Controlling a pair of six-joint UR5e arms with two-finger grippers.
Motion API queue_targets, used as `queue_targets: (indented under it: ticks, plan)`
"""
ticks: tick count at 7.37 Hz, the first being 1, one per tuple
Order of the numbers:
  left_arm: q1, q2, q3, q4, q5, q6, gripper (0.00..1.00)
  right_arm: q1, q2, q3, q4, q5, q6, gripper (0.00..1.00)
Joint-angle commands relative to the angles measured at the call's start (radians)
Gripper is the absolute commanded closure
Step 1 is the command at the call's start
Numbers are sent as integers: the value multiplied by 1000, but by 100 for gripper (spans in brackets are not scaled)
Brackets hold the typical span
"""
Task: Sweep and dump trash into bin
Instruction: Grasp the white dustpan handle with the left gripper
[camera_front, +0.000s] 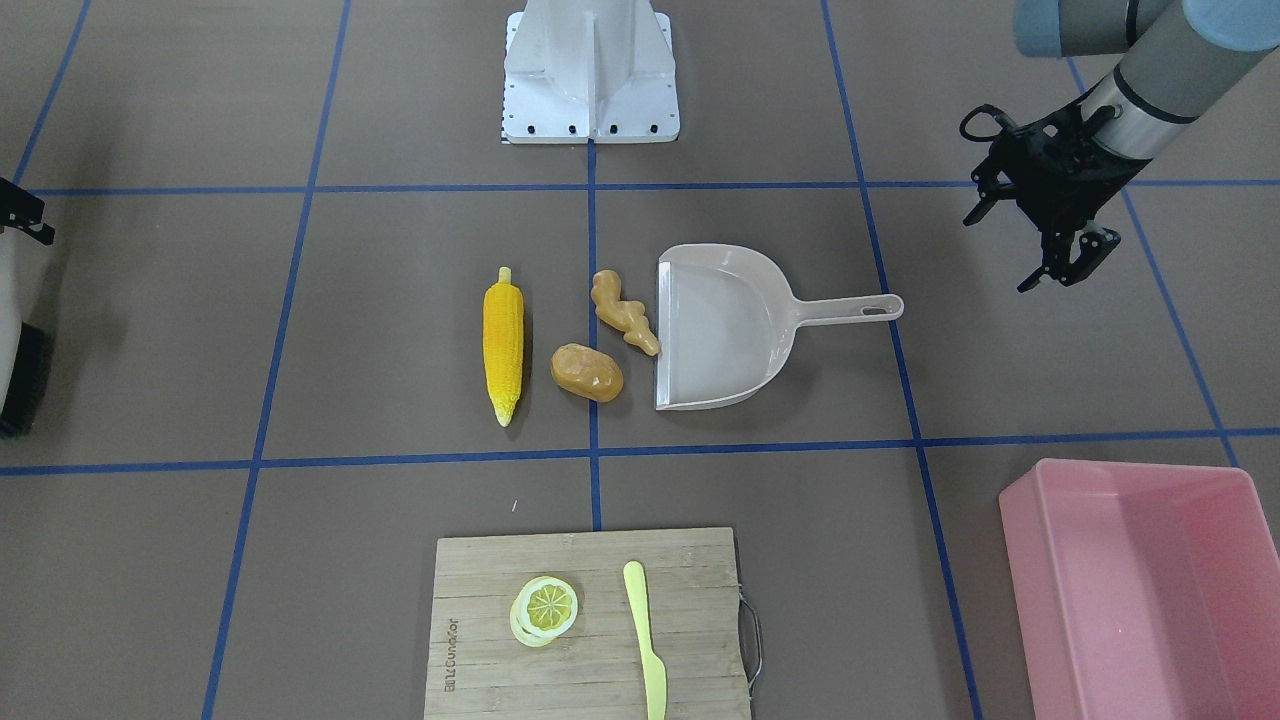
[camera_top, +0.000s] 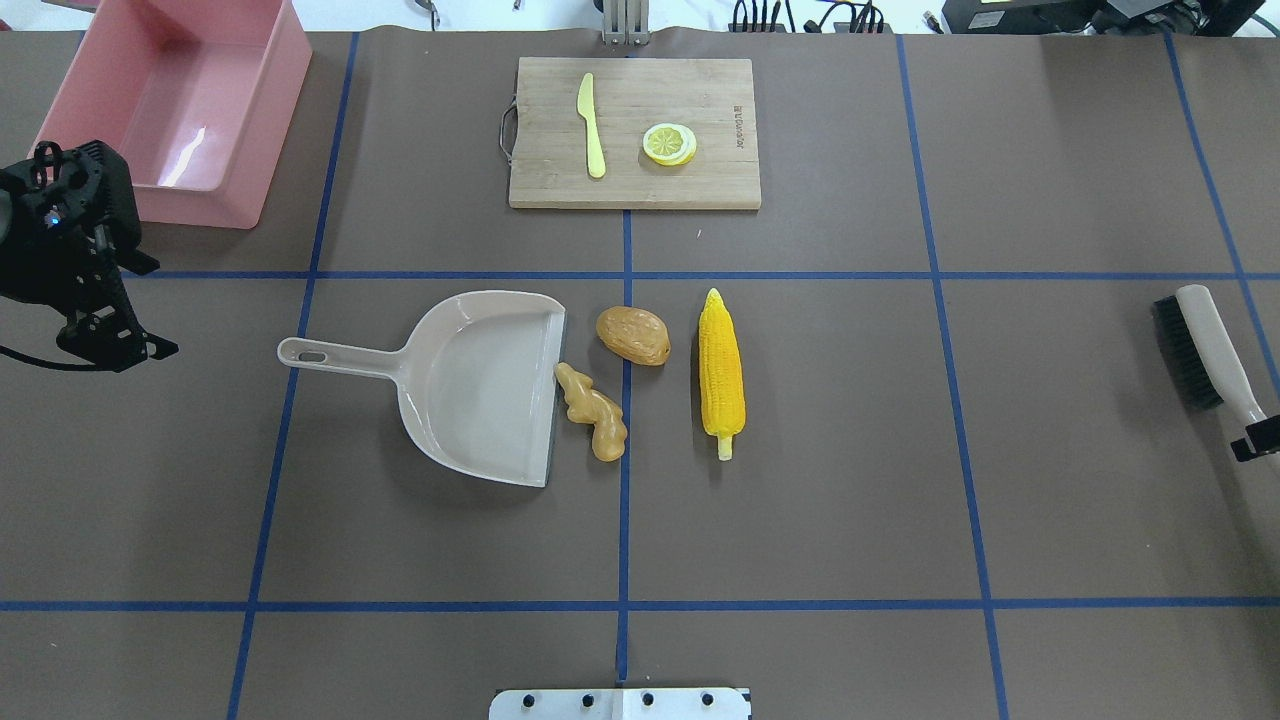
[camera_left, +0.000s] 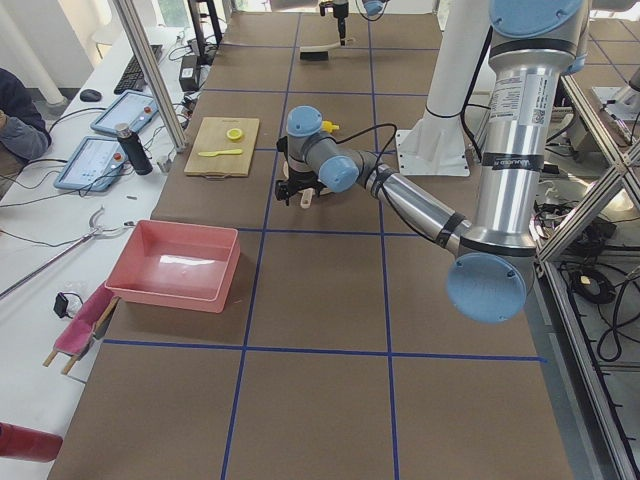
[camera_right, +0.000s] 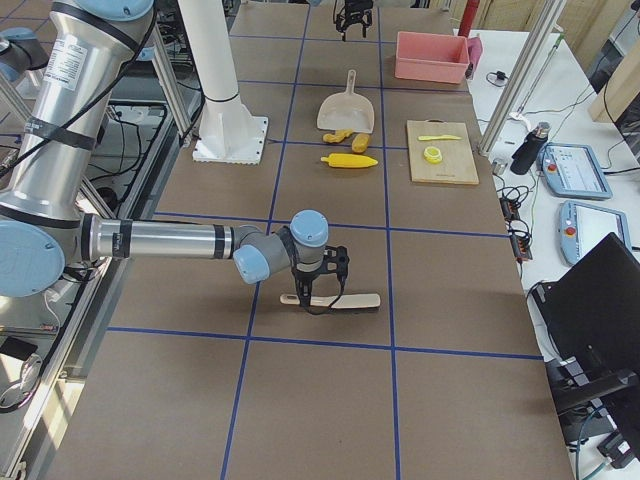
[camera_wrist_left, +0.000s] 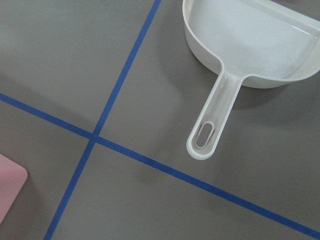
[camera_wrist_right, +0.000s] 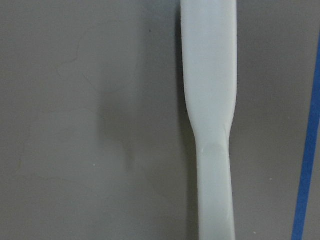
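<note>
The corn cob (camera_top: 721, 375), the ginger root (camera_top: 592, 410) and the potato lump (camera_top: 633, 334) lie at mid-table. The ginger touches the open mouth of a beige dustpan (camera_top: 480, 380). The pink bin (camera_top: 200, 205) stands empty at the far left corner. My left gripper (camera_top: 118, 345) hovers open and empty left of the dustpan handle (camera_wrist_left: 210, 135), between it and the bin. My right gripper (camera_right: 320, 290) is low over the handle of a beige brush (camera_top: 1205, 345) at the table's right end. It is open and does not grip the handle (camera_wrist_right: 210, 100).
A wooden cutting board (camera_top: 700, 185) at the far middle carries a lemon slice (camera_top: 669, 143) and a yellow-green plastic knife (camera_top: 592, 125). The robot's white base (camera_front: 590, 70) stands at the near middle edge. Blue tape lines cross the brown table.
</note>
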Motion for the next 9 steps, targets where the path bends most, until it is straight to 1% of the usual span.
queue_targets:
  ticks: [1,2,3,4,5,6,7,8,9]
  plan:
    - [23,-2,2,4,16,1,2,-85,-25,1,35,-52,26,0]
    - [20,-2,4,4,17,4,2,-109,-28,-15,67,-52,28,0]
    - [29,-6,11,-7,22,6,3,-108,-28,-22,71,-49,28,0]
    - [41,-79,28,-49,20,6,4,-104,-28,-42,77,-48,26,0]
    - [124,-91,55,-118,49,3,4,-97,-33,-67,109,-42,26,0]
    - [151,-94,97,-187,90,7,5,-94,-39,-82,124,-34,25,0]
    - [188,-103,134,-191,94,19,7,-93,-39,-96,127,-34,22,0]
    - [193,-104,132,-170,102,114,6,-90,-36,-107,127,-37,19,0]
    - [193,-101,110,-122,115,140,5,-87,-33,-111,127,-43,19,0]
